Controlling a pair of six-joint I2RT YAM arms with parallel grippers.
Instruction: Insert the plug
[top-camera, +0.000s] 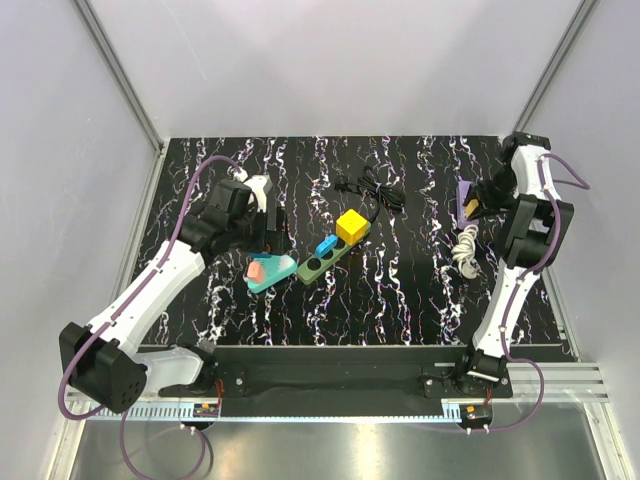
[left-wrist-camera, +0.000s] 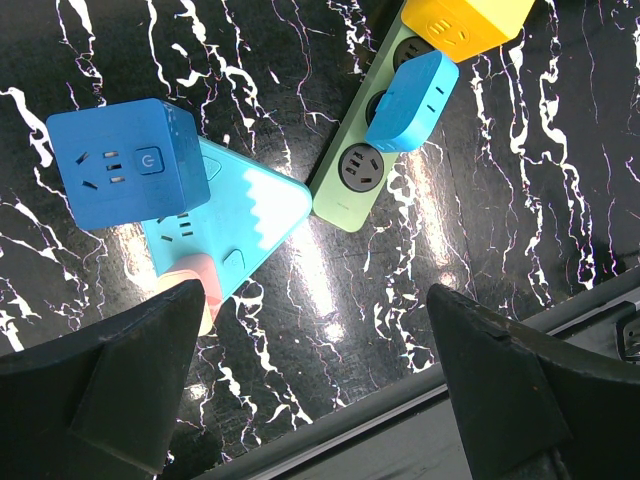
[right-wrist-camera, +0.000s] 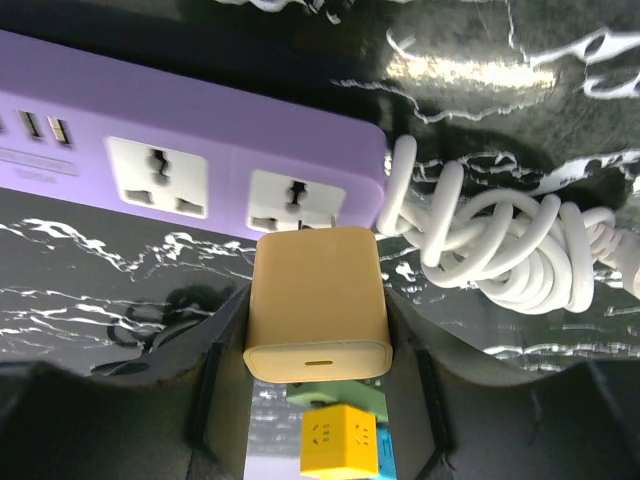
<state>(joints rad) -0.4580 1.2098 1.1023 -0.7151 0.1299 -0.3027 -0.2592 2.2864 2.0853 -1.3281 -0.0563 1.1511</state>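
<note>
My right gripper (right-wrist-camera: 318, 292) is shut on a tan plug (right-wrist-camera: 318, 320), one finger on each side. The plug's front end meets the right-hand socket of the purple power strip (right-wrist-camera: 190, 150); its prongs are mostly hidden. In the top view the right gripper (top-camera: 478, 207) is at the purple strip (top-camera: 465, 192) at the table's far right. My left gripper (left-wrist-camera: 315, 300) is open and empty, hovering above the table near a teal power strip (left-wrist-camera: 250, 215); in the top view it (top-camera: 270, 215) is at the left of centre.
A coiled white cord (right-wrist-camera: 500, 240) lies by the purple strip's end. Mid-table are a green strip (top-camera: 325, 262) carrying a yellow cube (top-camera: 351, 226) and a blue adapter (top-camera: 326, 246), a teal strip (top-camera: 268, 272), and a black cable (top-camera: 370, 190). A blue cube socket (left-wrist-camera: 125, 165) sits on the teal strip.
</note>
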